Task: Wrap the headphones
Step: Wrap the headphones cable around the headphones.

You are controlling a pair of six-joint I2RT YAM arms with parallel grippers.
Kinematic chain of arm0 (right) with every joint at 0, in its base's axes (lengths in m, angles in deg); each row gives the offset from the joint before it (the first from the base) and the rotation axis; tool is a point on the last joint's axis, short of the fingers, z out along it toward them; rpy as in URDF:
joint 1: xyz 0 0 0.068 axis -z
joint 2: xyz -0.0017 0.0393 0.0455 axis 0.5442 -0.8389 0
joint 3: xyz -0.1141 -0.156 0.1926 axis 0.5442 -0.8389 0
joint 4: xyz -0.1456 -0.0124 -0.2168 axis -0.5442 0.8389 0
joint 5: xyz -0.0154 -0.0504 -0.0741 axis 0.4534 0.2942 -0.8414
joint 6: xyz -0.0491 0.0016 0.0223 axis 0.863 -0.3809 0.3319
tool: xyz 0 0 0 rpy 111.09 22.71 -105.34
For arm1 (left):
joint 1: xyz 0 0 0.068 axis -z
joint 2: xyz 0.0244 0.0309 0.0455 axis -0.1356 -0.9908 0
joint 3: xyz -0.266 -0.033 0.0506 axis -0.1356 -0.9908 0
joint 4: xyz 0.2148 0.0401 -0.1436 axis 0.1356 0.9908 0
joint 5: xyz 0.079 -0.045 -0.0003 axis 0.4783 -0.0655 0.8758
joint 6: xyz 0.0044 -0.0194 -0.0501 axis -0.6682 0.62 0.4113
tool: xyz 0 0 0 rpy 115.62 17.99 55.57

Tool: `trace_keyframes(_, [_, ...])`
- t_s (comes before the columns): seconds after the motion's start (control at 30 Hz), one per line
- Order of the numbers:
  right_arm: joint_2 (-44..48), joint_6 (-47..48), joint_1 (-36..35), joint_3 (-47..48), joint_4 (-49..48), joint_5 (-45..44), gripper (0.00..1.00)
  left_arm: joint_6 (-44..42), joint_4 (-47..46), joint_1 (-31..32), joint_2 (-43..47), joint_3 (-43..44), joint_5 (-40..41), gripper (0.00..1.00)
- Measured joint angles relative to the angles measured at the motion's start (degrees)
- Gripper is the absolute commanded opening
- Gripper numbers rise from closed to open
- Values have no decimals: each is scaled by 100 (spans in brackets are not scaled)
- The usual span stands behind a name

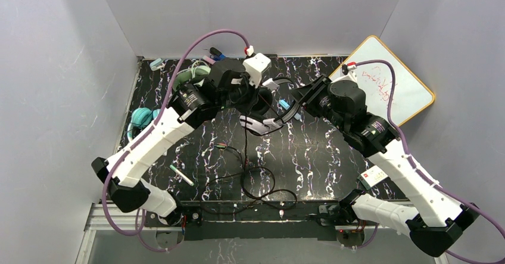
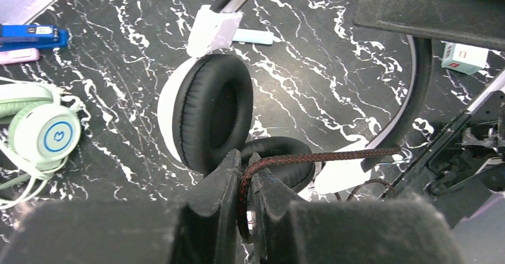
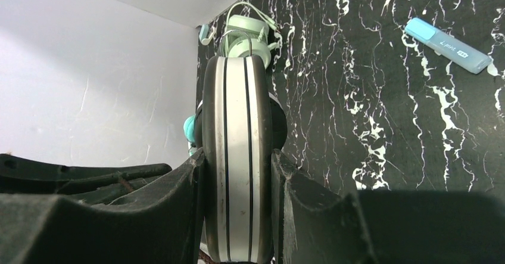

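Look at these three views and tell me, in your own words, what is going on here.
Two robot arms are working on the black-and-white headphones. The right claw clamps the headband, while the left claw pinches the braided cable beside the ear cups. A thin black cable lies in loose loops on the table near the front edge, not yet wound. The mint-green headphones and the teal headphones sit to the left, untouched.
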Motion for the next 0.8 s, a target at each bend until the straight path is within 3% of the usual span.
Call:
trace_keyframes(0.27, [188, 26, 0, -101, 168, 426, 6, -341, 138, -37, 175, -166, 570, 27])
trace_keyframes(0.5, [225, 129, 0, -157, 457, 789, 6, -592, 98, -98, 334, -446, 1320, 24])
trace_keyframes(0.67, [223, 186, 0, -160, 490, 942, 6, -680, -42, -101, 511, -949, 1722, 26])
trace_keyframes(0.8, [179, 240, 0, -120, 586, 927, 7, -601, -120, -103, 577, -1189, 1834, 46])
